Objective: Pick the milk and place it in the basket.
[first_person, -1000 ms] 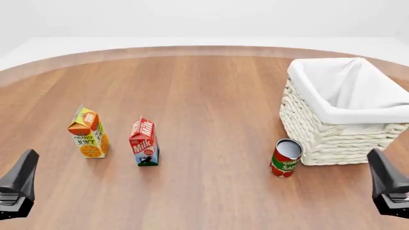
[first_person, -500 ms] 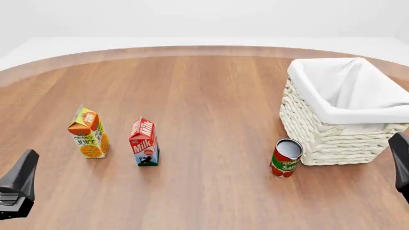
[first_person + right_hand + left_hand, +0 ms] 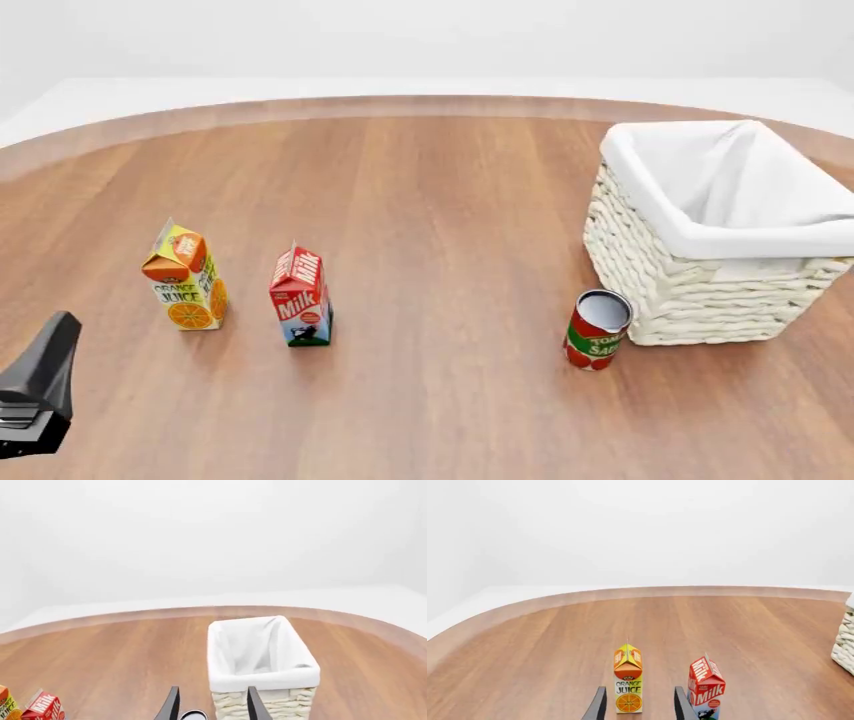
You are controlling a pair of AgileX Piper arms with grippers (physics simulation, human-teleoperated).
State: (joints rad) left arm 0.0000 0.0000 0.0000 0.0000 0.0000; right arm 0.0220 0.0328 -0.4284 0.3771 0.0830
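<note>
Milk, in a small carton with a red top and a blue-white bottom [image 3: 302,297], is standing upright on the brown wooden table [image 3: 441,210], just beside the orange and yellow juice carton [image 3: 184,276] but not touching it. Nothing is holding the milk, so I think the picking-up step is only just beginning. The left gripper [image 3: 639,704] is waiting low at the near edge, with its two dark fingers [image 3: 598,706] spread apart and empty; they are pointing more at the juice than at the milk. The right gripper [image 3: 212,704] is also spread open and empty, and it is looking at the big cream-white woven basket with white cloth inside [image 3: 261,656], which is sitting well apart from the milk. A small red tomato can [image 3: 597,329] is standing just beside the basket. Next, I think the left gripper needs to line up with the milk, go around it, and close without bumping the juice
</note>
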